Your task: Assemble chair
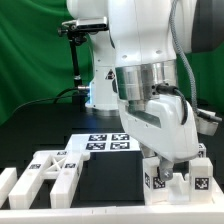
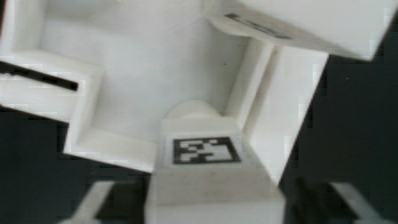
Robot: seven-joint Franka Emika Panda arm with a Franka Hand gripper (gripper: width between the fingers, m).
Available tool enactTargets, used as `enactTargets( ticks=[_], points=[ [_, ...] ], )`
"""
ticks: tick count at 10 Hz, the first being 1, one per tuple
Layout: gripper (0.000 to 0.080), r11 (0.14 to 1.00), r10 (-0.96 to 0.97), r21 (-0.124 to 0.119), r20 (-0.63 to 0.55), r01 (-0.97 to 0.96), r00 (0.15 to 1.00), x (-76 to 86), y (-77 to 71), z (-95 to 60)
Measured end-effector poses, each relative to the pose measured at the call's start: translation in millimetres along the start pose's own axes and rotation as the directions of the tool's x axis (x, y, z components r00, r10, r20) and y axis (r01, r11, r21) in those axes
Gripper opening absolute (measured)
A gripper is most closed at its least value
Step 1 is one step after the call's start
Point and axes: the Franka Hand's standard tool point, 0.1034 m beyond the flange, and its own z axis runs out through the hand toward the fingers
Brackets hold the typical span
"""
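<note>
Exterior view: gripper point(image 1: 178, 160) low over tagged white chair parts point(image 1: 160, 182) at the exterior view's right of black table point(image 1: 110, 175); notched chair parts point(image 1: 50, 175) at the exterior view's left; marker board point(image 1: 105, 141) behind. Wrist view: fingers point(image 2: 103, 205) spread astride tagged block point(image 2: 208, 150), seemingly not gripping, edges blurred
</note>
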Motion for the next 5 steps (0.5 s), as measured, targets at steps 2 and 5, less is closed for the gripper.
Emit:
enactTargets(
  ticks=[2, 5],
  points=[
    [0.0561, 0.946, -0.322, -0.022, 0.009, 0.323, 0.947, 1.7, 1.4, 0.2],
    [0.0645, 0.754, -0.656, -0.028, 0.010, 0.656, 0.755, 1.7, -1.3, 0.8]
  ],
)
